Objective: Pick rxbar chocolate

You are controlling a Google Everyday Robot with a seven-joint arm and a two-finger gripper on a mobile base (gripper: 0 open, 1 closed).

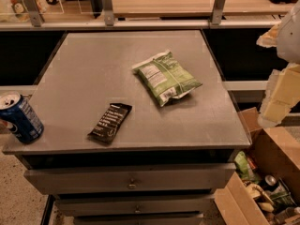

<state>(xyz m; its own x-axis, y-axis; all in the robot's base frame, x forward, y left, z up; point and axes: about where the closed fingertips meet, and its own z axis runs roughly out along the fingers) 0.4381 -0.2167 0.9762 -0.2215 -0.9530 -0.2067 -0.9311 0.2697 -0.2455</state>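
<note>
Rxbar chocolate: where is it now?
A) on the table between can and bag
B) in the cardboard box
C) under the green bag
A: the rxbar chocolate lies flat near the front edge, apart from the blue can and green bag; the gripper hangs right of the table.

High front view, claw at right

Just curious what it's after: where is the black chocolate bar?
In the camera view, the rxbar chocolate lies near the table's front-left edge, between the blue soda can and the green snack bag; the tool hangs beyond the table's right side.
</note>
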